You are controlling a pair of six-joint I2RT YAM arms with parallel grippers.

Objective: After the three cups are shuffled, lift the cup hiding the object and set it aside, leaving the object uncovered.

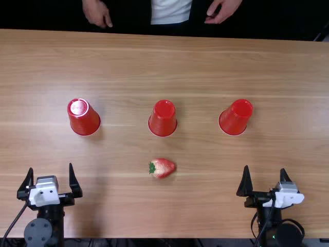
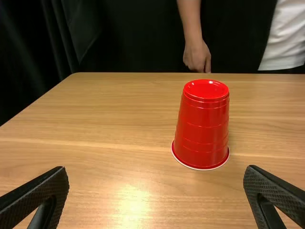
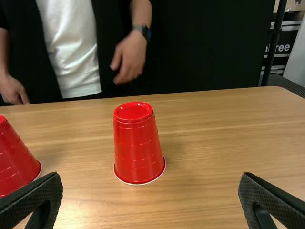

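The left end effector (image 1: pixel 50 170) and right end effector (image 1: pixel 263 170) sit at the near edge, both wide open and empty, probably set back to leave room for the shuffle. Just beyond them a red strawberry with a green top (image 1: pixel 162 168) lies bare on the light wooden counter (image 1: pixel 164 62). It is near the middle upturned red plastic cup (image 1: pixel 163 118) but apart from it, and not yet hidden. Matching cups stand well apart at left (image 1: pixel 82 117) and right (image 1: pixel 236 117).

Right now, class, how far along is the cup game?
Done: left cup, middle cup and right cup stand upside down. In hand: nothing; left gripper and right gripper are open. Left: the strawberry lies bare before the middle cup, so hiding, shuffling and lifting remain.
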